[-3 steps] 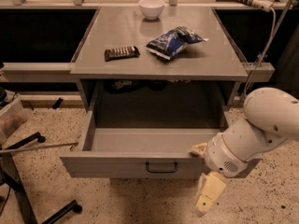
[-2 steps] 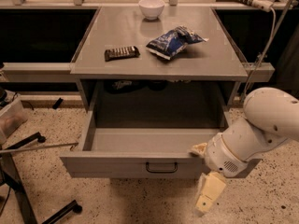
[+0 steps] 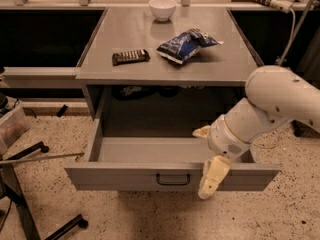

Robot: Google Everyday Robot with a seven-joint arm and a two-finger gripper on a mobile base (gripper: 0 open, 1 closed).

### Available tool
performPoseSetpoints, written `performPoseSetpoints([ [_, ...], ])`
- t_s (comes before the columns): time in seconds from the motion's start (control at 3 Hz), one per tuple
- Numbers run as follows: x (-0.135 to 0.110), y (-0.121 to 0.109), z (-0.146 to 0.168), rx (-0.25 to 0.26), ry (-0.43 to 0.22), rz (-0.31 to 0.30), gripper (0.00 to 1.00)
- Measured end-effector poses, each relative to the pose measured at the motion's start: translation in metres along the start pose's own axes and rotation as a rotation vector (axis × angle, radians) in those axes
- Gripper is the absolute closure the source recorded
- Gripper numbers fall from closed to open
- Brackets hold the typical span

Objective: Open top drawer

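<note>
The top drawer [image 3: 125, 176] of the grey metal cabinet stands pulled far out. Its plain grey tray [image 3: 150, 150] shows a few dark items at the back, and its black bar handle [image 3: 173, 179] sits at the centre of the front. My gripper [image 3: 206, 154] is at the right part of the drawer front, to the right of the handle. One cream finger [image 3: 202, 132] is over the tray inside and the other [image 3: 211, 176] hangs down outside the front panel. The fingers stand apart, open, holding nothing. The white arm [image 3: 270, 104] reaches in from the right.
On the cabinet top [image 3: 220, 59] lie a dark candy bar [image 3: 130, 57], a blue chip bag [image 3: 186, 44] and a white bowl [image 3: 163, 8]. A black stand leg [image 3: 20, 194] and thin rod [image 3: 40, 159] are at left. Speckled floor [image 3: 150, 219] lies in front.
The arm and gripper have moved a little up and to the left, closer to the drawer front. The drawer stays open in the same place.
</note>
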State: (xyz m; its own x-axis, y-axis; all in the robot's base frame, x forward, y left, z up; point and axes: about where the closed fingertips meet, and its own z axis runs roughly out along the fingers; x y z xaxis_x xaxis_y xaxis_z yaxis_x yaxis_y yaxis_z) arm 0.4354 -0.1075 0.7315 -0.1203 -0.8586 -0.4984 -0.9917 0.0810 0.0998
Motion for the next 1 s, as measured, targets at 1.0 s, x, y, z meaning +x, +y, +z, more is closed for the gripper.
performPoseSetpoints([
  [1.0,0.049,0.046,0.031,-0.154,-0.004,0.158,0.00],
])
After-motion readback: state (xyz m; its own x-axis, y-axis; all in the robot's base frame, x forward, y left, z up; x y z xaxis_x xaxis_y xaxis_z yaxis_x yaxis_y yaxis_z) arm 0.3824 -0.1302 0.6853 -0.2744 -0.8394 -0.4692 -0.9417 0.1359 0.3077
